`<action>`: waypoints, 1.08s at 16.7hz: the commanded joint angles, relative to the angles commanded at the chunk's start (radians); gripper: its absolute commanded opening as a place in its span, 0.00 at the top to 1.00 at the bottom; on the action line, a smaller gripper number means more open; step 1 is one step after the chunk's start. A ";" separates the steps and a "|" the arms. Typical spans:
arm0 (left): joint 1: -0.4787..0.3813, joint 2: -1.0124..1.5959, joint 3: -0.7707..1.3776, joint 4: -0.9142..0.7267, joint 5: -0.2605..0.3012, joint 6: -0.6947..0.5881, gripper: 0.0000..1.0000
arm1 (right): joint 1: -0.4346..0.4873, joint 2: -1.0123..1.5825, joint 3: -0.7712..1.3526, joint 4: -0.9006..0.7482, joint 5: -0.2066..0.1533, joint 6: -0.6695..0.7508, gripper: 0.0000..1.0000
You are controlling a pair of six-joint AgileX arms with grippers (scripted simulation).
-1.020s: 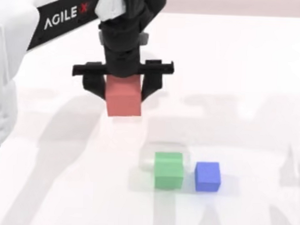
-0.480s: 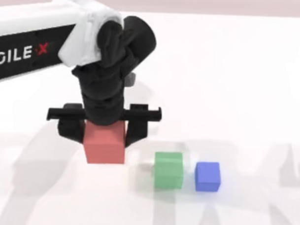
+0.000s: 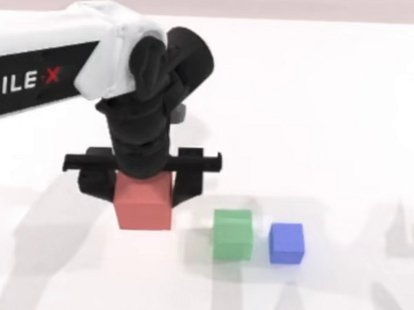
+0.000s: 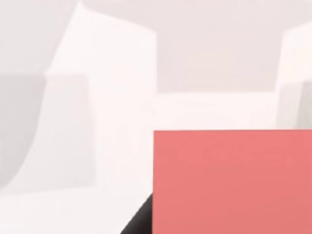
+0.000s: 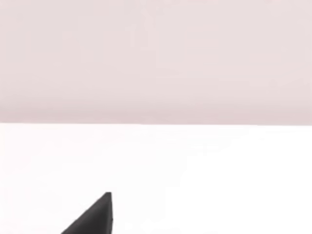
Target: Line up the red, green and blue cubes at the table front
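From above, the left gripper (image 3: 143, 183) of the white and black AgileX arm hangs over the left half of the plain white worktop (image 3: 331, 98), its two black fingers (image 3: 187, 183) pressed against opposite sides of the large matte red cube (image 3: 144, 202), so the jaws are clenched on that cube. The red cube sits near the front of the worktop, to the left of the mid-sized matte green cube (image 3: 232, 233) with a clear gap between them. The small matte blue cube (image 3: 286, 243) rests just right of the green one, a narrow strip of worktop showing between the two. All three cubes lie roughly in a row from left to right, the red one a little farther back than the other two. A pale pinkish-grey band (image 3: 267, 4) runs along the far edge of the worktop. In the left wrist view, the flat face of the red cube (image 4: 234, 180) fills the lower corner of the frame, with a sliver of a dark finger (image 4: 139, 222) beside it and white surface behind. In the right wrist view, only a dark finger tip (image 5: 92, 217) of the right gripper shows against the white worktop (image 5: 219, 170) and the pinkish band (image 5: 156, 58); whether its jaws are released or closed cannot be told.
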 joint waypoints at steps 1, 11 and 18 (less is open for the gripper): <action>-0.001 0.006 -0.017 0.024 -0.001 0.001 1.00 | 0.000 0.000 0.000 0.000 0.000 0.000 0.00; -0.006 0.073 -0.175 0.253 0.002 -0.002 1.00 | 0.000 0.000 0.000 0.000 0.000 0.000 0.00; -0.006 0.073 -0.175 0.253 0.002 -0.002 0.55 | 0.000 0.000 0.000 0.000 0.000 0.000 0.00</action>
